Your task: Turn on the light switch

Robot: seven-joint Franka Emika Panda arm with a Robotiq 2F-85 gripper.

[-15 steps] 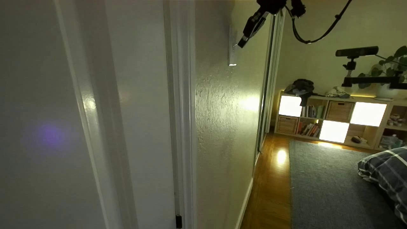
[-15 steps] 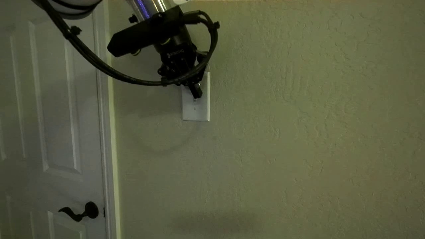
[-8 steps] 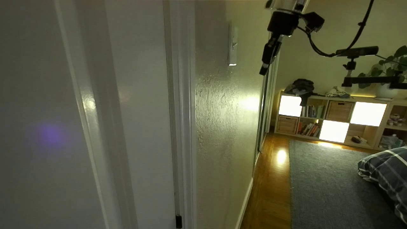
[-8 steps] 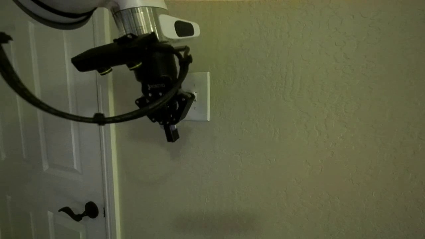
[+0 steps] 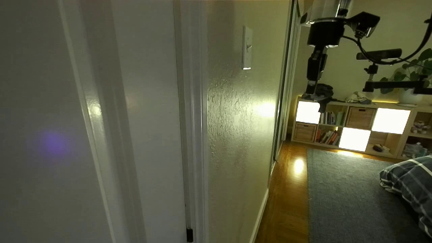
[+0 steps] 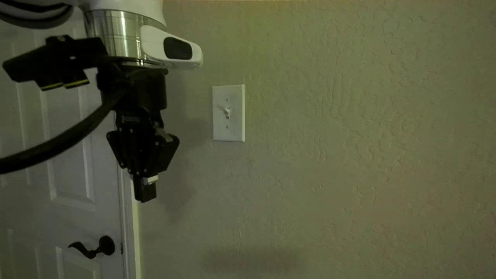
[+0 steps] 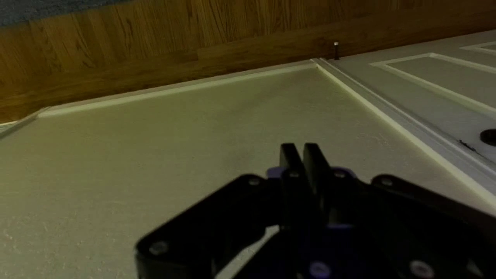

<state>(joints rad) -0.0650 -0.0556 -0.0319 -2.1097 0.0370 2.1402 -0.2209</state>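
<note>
The light switch (image 6: 228, 133) is an upright white wall plate with a small toggle lever in its middle. It also shows nearly edge-on in an exterior view (image 5: 247, 59). The lever appears tipped upward. My gripper (image 6: 145, 192) hangs pointing down, left of and lower than the plate, apart from it. In an exterior view, the gripper (image 5: 310, 92) is well out from the wall. In the wrist view, the gripper's fingers (image 7: 299, 149) are nearly together with a narrow gap and nothing between them. The switch is out of the wrist view.
A white door with a dark handle (image 6: 93, 248) stands left of the wall. A shelf unit (image 5: 347, 104) with glowing squares, a camera on a stand (image 5: 378, 54), a plant and a bed (image 5: 411, 182) are farther back. A door stop (image 7: 336, 50) shows near the floor.
My gripper has moved from the switch lever away from the wall, down and to the left, and now points more straight down. The switch plate has come fully into view.
</note>
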